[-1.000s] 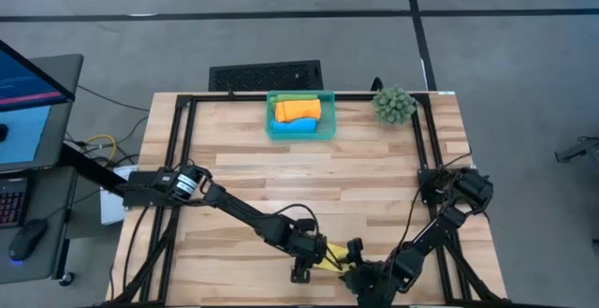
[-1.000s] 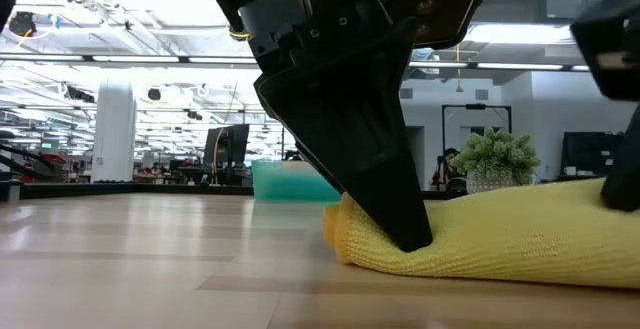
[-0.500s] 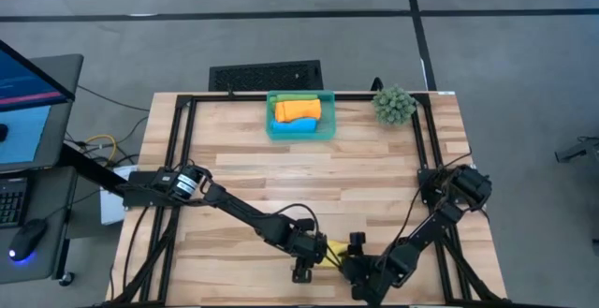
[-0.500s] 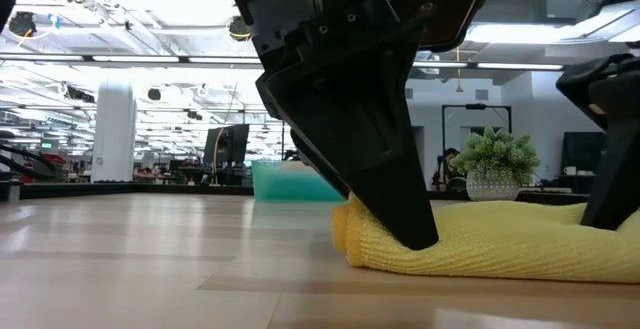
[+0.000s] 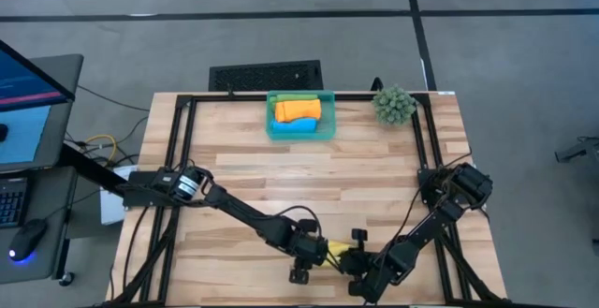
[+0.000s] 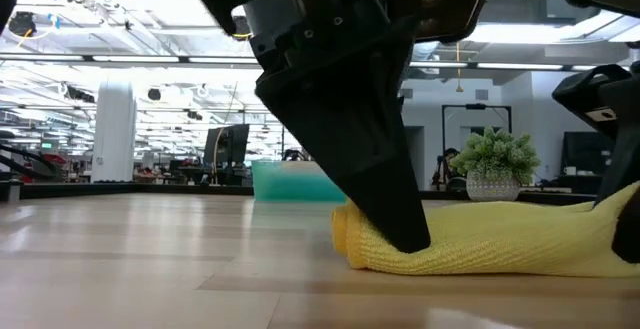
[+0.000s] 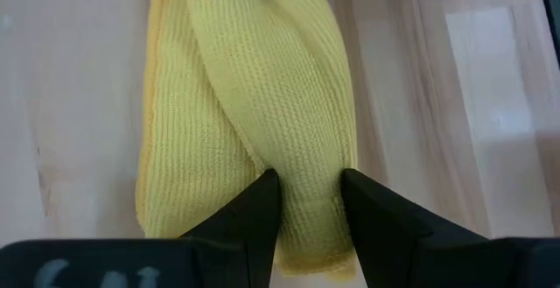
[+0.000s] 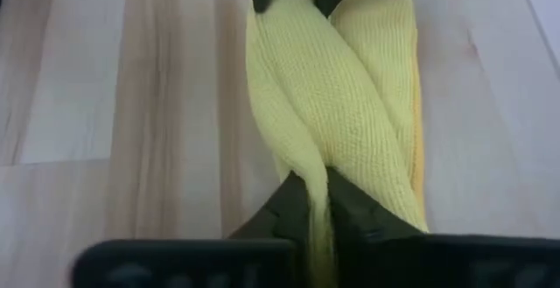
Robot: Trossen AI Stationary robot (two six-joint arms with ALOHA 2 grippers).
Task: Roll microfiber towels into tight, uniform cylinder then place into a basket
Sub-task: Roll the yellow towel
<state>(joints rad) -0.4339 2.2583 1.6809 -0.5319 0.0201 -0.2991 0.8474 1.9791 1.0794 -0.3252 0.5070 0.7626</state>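
A yellow microfiber towel (image 5: pixel 335 249), loosely twisted into a long bundle, lies on the wooden table near its front edge. My left gripper (image 7: pixel 308 205) is shut on its left end and my right gripper (image 8: pixel 319 202) on its right end; the two face each other along the towel. In the low view the left gripper's broad dark finger (image 6: pixel 385 169) comes down on the towel (image 6: pixel 490 244). The teal basket (image 5: pixel 331 111) stands at the far edge, holding orange, green and blue towels. My left gripper pinches a raised fold (image 7: pixel 308 161) at the towel's left end between its two fingers, several layers thick. The fingers slant down from above and from the left, pointing along the towel. The towel lies on the table. My right gripper pinches a thin ridge of cloth (image 8: pixel 322 158) at the towel's right end between its nearly closed fingers, coming in low from the right along the towel. That end (image 6: pixel 625 209) rises a little toward the fingers; the remainder lies on the table.
A spiky green plant ball (image 5: pixel 394 105) sits at the far right corner, right of the basket. A black frame (image 5: pixel 178 139) runs along the table's edges. Bare wood lies between the towel and the basket.
My right gripper has gone down, onto the yellow towel's right end. In the low view the towel's right part has sunk lower and thinner, and its right tip now slants up toward that gripper. The left end has stayed under my left gripper.
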